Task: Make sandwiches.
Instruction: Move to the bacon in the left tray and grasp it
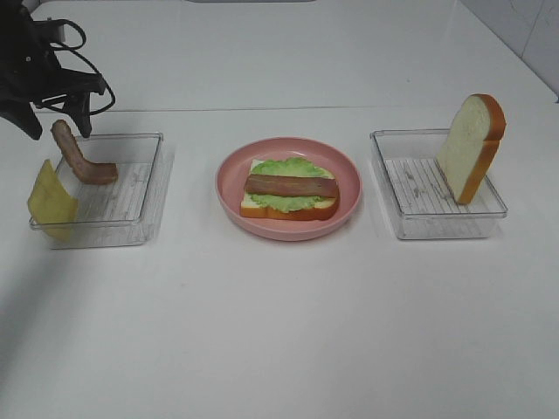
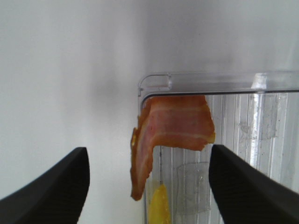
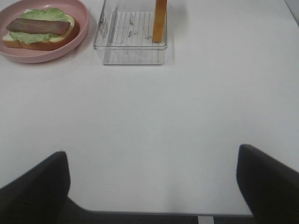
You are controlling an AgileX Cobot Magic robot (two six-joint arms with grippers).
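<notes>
The open sandwich (image 1: 289,190) lies on the pink plate (image 1: 349,166): one bread slice, green lettuce and one bacon strip on top. It also shows in the right wrist view (image 3: 39,30). My left gripper (image 1: 59,131) is open and empty, just above a bent bacon strip (image 1: 79,159) that leans in the left clear tray (image 1: 144,188). In the left wrist view the gripper (image 2: 149,186) frames this bacon (image 2: 173,126). A yellow cheese slice (image 1: 51,202) leans at that tray's near left corner. My right gripper (image 3: 152,186) is open and empty over bare table.
A second bread slice (image 1: 472,148) stands upright in the right clear tray (image 1: 410,205); the slice (image 3: 160,21) and the tray (image 3: 131,51) also show in the right wrist view. The white table (image 1: 279,332) stretches in front of the plate and trays.
</notes>
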